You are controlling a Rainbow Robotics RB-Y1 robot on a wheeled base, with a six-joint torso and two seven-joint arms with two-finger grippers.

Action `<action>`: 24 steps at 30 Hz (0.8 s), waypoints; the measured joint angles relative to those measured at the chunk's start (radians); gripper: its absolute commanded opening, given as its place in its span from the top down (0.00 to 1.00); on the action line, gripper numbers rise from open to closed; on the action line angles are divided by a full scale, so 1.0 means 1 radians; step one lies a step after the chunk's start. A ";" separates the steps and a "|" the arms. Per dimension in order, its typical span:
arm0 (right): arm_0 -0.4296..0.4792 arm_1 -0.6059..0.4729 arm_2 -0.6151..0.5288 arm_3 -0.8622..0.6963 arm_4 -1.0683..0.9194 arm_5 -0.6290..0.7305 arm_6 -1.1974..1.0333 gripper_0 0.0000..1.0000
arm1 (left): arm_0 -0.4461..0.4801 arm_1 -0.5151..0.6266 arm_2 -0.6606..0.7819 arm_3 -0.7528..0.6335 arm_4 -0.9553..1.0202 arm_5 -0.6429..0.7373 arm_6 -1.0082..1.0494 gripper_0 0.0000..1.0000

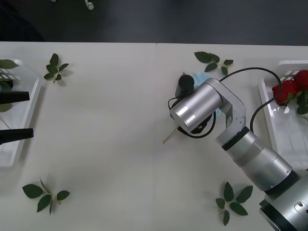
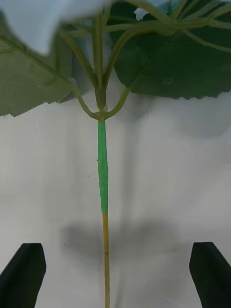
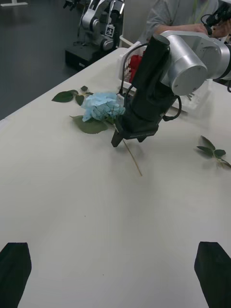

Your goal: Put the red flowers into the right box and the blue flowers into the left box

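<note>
One of the blue flowers (image 3: pixel 102 106) lies mid-table, its thin stem (image 2: pixel 102 178) running between the fingers of my right gripper (image 2: pixel 115 274). That gripper (image 3: pixel 129 137) hangs open just above the stem, straddling it. In the front view my right arm (image 1: pixel 197 106) covers most of the bloom, and the stem tip (image 1: pixel 168 137) pokes out. The red flowers (image 1: pixel 288 89) lie in the right box (image 1: pixel 281 130). My left gripper (image 1: pixel 14 115) is open with nothing in it, over the left box (image 1: pixel 19 149).
Loose green leaf sprigs lie at the far left (image 1: pixel 55 67), near left (image 1: pixel 45 195), near right (image 1: pixel 233 199) and behind the blue flower (image 1: pixel 211 60). Green leaves (image 1: pixel 6 64) show at the left box's far end.
</note>
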 measured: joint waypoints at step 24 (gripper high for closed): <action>0.000 0.000 0.000 0.030 -0.020 -0.004 0.000 0.54 | 0.000 0.000 0.000 0.000 0.000 0.000 0.000 0.00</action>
